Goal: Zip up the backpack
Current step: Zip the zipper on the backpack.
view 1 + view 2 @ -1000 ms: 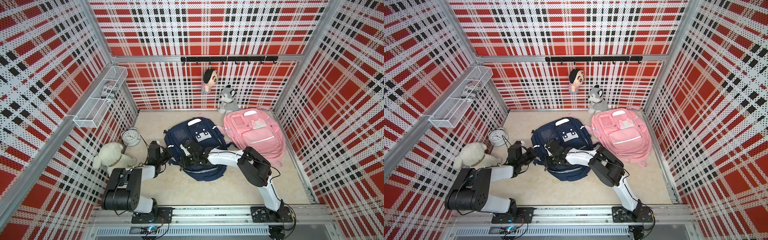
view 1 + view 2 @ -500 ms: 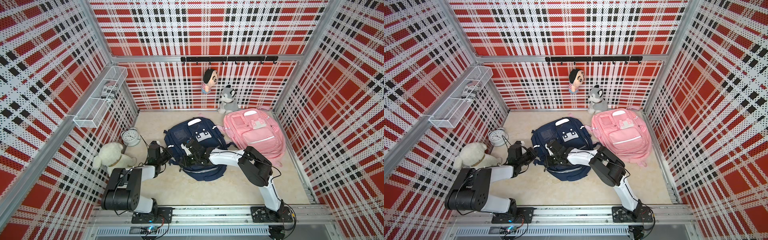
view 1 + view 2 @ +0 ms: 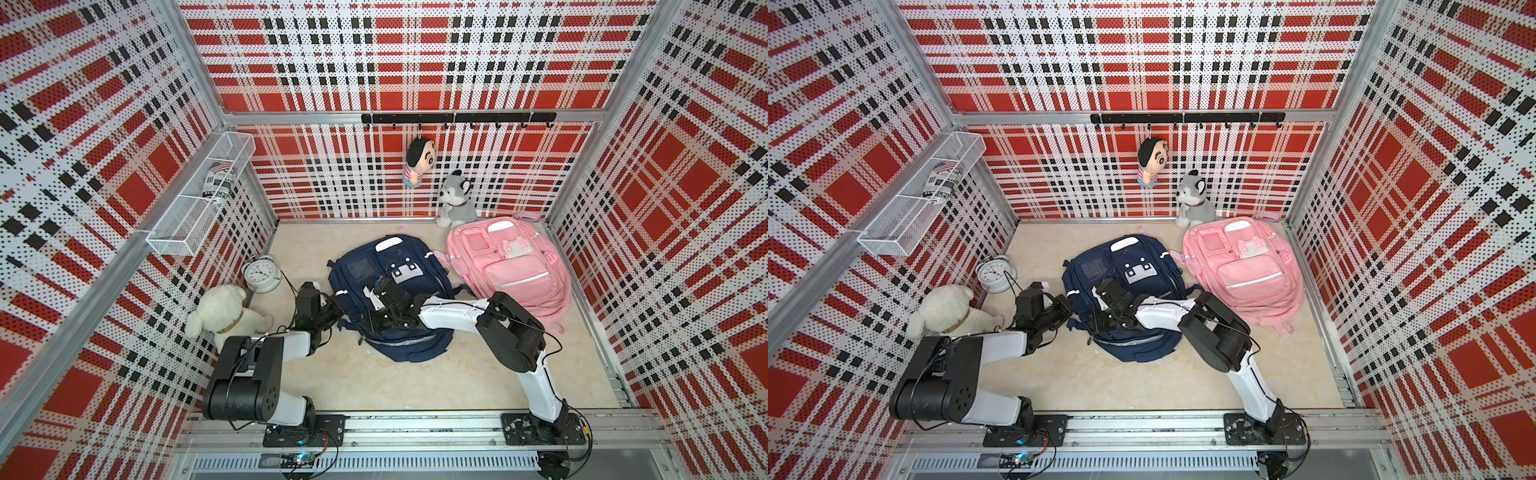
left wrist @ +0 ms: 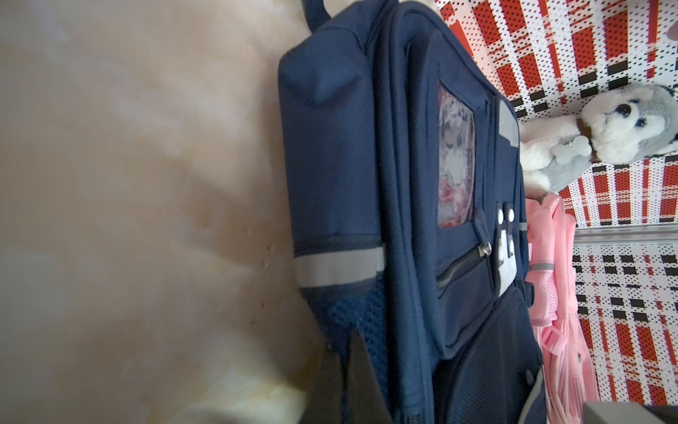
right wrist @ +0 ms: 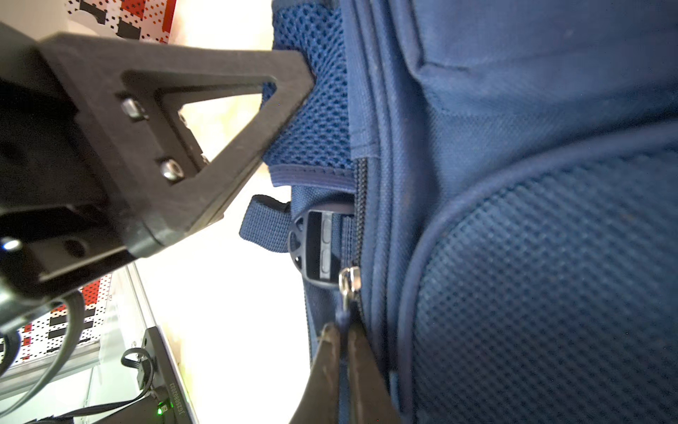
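Observation:
A navy backpack point(image 3: 395, 266) point(image 3: 1125, 262) lies flat on the floor in both top views. My left gripper point(image 3: 335, 310) point(image 3: 1068, 307) is at its left side, shut on the blue mesh side pocket point(image 4: 352, 315); one of its black fingers point(image 5: 279, 99) presses into that mesh in the right wrist view. My right gripper point(image 3: 374, 323) point(image 5: 343, 330) reaches over the lower front of the backpack and is shut on the navy pull tab of the zipper. The metal zipper slider point(image 5: 348, 281) sits just beyond the fingertips, beside a black strap buckle point(image 5: 312, 246).
A pink backpack point(image 3: 511, 266) lies right of the navy one. A husky plush point(image 3: 455, 199) sits at the back wall, with a doll point(image 3: 417, 162) hanging above it. A white plush point(image 3: 224, 311) and an alarm clock point(image 3: 262, 272) stand at the left wall under a wire basket point(image 3: 199, 203).
My right gripper's jaws have closed onto the zipper pull tab. The left gripper and both arms have hardly moved.

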